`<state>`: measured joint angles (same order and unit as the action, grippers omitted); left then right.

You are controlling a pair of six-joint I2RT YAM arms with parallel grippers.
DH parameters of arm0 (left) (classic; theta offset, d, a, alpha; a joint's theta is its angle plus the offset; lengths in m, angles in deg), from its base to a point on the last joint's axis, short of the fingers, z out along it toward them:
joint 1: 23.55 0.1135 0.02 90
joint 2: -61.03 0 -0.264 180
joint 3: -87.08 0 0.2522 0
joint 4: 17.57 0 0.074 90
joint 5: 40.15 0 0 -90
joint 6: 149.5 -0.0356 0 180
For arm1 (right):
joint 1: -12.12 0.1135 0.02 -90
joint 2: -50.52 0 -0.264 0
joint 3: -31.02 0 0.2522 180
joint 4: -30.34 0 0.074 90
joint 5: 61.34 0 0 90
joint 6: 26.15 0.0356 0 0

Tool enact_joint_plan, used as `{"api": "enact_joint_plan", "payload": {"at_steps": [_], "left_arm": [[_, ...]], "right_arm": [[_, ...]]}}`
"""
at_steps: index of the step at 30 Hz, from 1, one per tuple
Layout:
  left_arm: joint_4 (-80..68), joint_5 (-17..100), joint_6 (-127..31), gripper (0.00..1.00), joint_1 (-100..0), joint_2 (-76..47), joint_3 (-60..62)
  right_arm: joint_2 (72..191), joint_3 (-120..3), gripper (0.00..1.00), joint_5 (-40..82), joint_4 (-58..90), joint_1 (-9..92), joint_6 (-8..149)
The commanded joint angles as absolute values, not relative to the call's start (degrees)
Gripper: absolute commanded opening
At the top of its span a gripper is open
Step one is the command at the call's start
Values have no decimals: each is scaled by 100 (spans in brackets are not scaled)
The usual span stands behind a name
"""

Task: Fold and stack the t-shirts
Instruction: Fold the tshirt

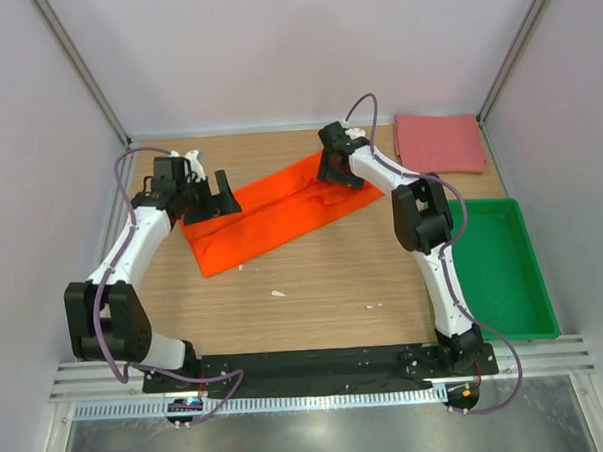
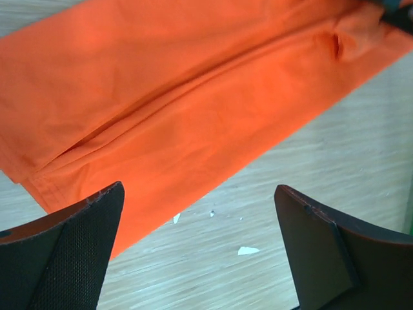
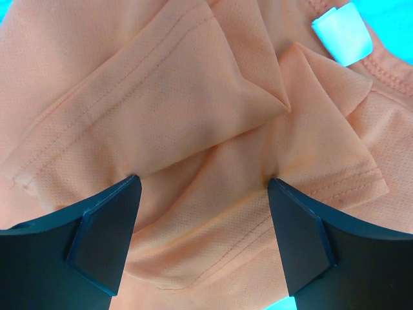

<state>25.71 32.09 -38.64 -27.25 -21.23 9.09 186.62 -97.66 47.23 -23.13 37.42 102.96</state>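
Note:
The bright orange t-shirt [image 1: 271, 212] lies folded lengthwise into a long strip, slanting across the middle of the table. It covers about half of the left wrist view [image 2: 174, 103] and fills the right wrist view [image 3: 193, 129]. The pink-red t-shirt [image 1: 438, 143] lies folded at the far right corner. My left gripper [image 1: 218, 198] is open and empty over the strip's left end [image 2: 200, 252]. My right gripper [image 1: 337, 172] is open, its fingertips [image 3: 122, 194] pressed down on the bunched sleeve and collar at the strip's right end.
A green plastic tray [image 1: 514, 267] stands at the right edge. Small white scraps [image 1: 277, 293] lie on the wooden table [image 1: 324, 285] near the front. White walls enclose the back and sides.

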Motion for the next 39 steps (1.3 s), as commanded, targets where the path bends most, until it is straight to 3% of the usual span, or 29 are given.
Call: {"api": "enact_joint_plan", "payload": {"at_steps": [1, 5, 10, 20, 25, 30, 35, 39], "left_arm": [[2853, 3315, -4831, 100, -3014, -2334, 583], [3589, 3218, -5351, 100, -3058, -3493, -242], [3952, 3508, -5634, 100, -3058, -4608, -1069], [4268, 4483, -5748, 100, -3505, -5568, -1414], [4207, 4414, -5328, 100, -3769, -5526, -669], [3796, 3344, -4318, 100, -4261, -4930, 246], [2891, 2412, -2633, 100, -5297, -4270, 1169], [2012, 2304, -1628, 100, -6124, -3830, 1136]], "right_arm": [[18650, -10218, 86, 4871, -2226, 3708, 9514], [18158, -10877, 86, 4826, -2885, 3717, 9549], [17288, -10817, 86, 4791, -3587, 3717, 9347], [14810, -7928, 86, 4703, -3335, 3717, 9470], [14158, -7118, 86, 4650, -3107, 3708, 9566], [13947, -6493, 86, 4703, -2773, 3691, 9698], [14113, -6316, 86, 4720, -2412, 3664, 9725], [14666, -6614, 86, 4791, -2122, 3664, 9655]]}}
